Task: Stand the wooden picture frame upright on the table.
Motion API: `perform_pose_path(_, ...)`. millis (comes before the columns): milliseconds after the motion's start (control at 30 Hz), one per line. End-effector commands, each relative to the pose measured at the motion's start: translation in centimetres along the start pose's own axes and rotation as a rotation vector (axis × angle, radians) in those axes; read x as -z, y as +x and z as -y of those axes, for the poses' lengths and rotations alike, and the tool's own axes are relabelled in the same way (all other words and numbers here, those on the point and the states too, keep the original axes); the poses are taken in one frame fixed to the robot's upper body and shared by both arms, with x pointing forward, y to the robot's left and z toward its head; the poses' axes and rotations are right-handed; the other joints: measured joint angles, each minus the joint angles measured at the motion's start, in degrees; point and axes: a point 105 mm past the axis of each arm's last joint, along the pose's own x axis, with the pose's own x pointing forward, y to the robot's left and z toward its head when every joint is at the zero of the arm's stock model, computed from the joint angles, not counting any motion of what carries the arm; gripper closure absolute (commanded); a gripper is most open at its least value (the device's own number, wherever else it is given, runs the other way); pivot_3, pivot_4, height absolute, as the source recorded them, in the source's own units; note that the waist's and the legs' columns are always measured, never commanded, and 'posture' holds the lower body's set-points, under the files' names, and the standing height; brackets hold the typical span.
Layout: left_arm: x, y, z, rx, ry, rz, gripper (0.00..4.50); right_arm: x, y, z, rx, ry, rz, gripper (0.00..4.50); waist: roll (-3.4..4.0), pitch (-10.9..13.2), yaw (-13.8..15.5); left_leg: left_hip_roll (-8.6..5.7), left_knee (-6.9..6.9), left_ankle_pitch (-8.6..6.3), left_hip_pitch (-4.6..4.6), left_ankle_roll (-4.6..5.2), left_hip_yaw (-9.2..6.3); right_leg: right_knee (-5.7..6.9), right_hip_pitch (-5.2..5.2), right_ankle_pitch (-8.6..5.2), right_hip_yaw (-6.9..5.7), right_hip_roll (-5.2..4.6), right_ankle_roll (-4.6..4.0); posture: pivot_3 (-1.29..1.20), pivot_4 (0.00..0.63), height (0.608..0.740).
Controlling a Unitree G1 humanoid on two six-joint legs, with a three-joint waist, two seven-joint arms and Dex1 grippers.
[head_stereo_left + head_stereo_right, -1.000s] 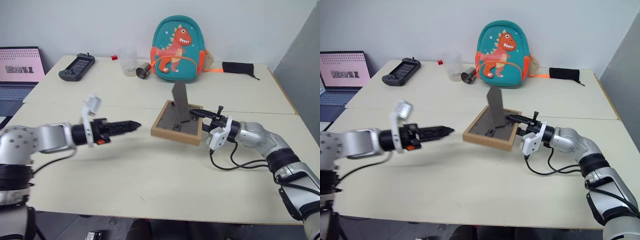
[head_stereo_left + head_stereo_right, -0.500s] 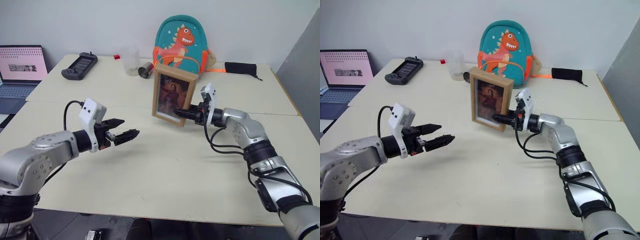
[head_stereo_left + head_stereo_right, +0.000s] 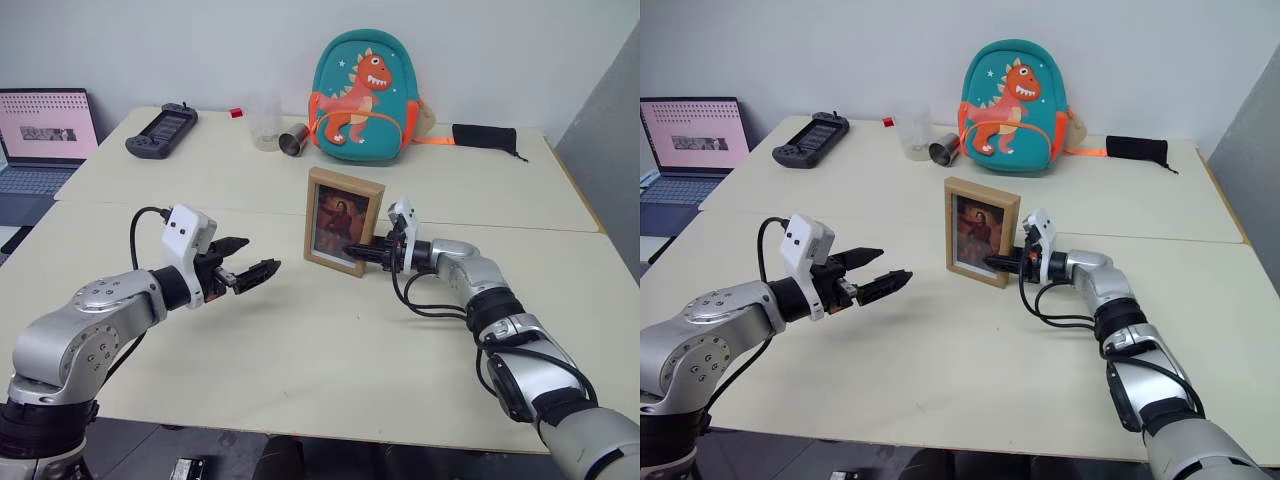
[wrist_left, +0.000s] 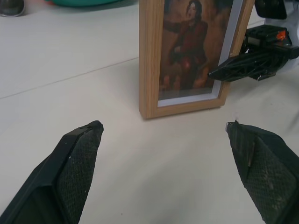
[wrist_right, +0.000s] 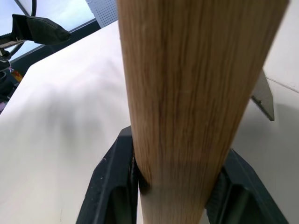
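Right gripper point(image 3: 992, 262) is clamped on the upright wooden picture frame point(image 3: 981, 231), left gripper point(image 3: 883, 279) gaping; sloppy release probably topples it.

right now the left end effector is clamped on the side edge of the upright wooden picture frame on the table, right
Not quite: the right end effector is the one clamped on the side edge of the upright wooden picture frame on the table, as the left eye view shows. The left end effector hangs open, apart from the frame.

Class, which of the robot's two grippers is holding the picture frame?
The right gripper: its fingers clamp the wooden picture frame's edge. The left gripper is open, apart from it.
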Motion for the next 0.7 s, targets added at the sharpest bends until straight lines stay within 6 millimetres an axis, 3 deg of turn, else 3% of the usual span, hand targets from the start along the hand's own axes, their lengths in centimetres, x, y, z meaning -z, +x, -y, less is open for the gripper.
perform_pose_path(33,-1.4,0.0,0.2,0.014,0.047,0.045,0.00,-0.4,-0.6,0.0,-0.007,0.008,0.024,1.62,0.00,0.00,0.01,0.00,0.01,0.00,0.00,0.00,0.00,0.01,0.00,0.00,0.00,0.00,0.00,0.00,0.150,0.740)
perform_pose_path(167,-1.4,0.3,-0.1,0.020,0.063,0.044,0.00,1.0,-2.2,-0.2,-0.004,-0.055,-0.043,0.61,0.00,0.00,0.12,0.00,0.01,0.00,0.00,0.00,-0.03,0.01,0.02,0.00,-0.04,0.00,0.00,0.00,0.150,0.740)
perform_pose_path(233,-1.6,0.5,-0.3,0.016,0.071,0.053,0.00,1.6,-4.4,0.2,0.032,-0.087,-0.077,0.09,0.00,0.00,0.23,-0.02,0.00,0.00,-0.01,0.00,-0.01,-0.01,0.02,0.00,-0.01,0.00,0.00,0.00,0.150,0.740)
perform_pose_path(367,-1.4,0.5,-1.1,0.006,0.072,0.049,0.00,1.5,-8.2,0.5,0.137,-0.166,-0.109,0.01,0.00,0.00,0.41,-0.05,0.00,0.00,-0.04,0.00,0.00,-0.05,0.02,0.00,0.00,-0.03,0.00,0.00,0.150,0.740)
perform_pose_path(433,-0.7,0.7,-2.0,-0.005,0.063,0.038,0.00,-0.6,-10.0,-0.5,0.199,-0.199,-0.069,0.01,0.04,0.03,0.57,-0.04,-0.01,0.00,-0.05,0.00,-0.03,-0.04,0.02,0.00,-0.02,-0.02,0.00,0.00,0.150,0.740)
perform_pose_path(533,-0.7,0.9,-2.9,-0.009,0.041,0.042,0.00,-2.4,-10.5,-2.7,0.227,-0.226,-0.026,0.01,0.10,0.06,0.29,-0.03,-0.02,0.00,-0.03,0.00,-0.02,-0.03,0.01,0.00,0.04,0.02,0.00,0.00,0.150,0.740)
perform_pose_path(700,-1.7,1.8,-4.3,-0.038,0.031,0.082,0.00,-3.7,-10.3,-4.6,0.315,-0.216,0.035,0.01,0.09,0.06,-0.11,0.05,0.00,0.00,0.02,0.00,-0.13,0.03,0.06,0.00,-0.03,0.16,0.01,0.00,0.150,0.740)
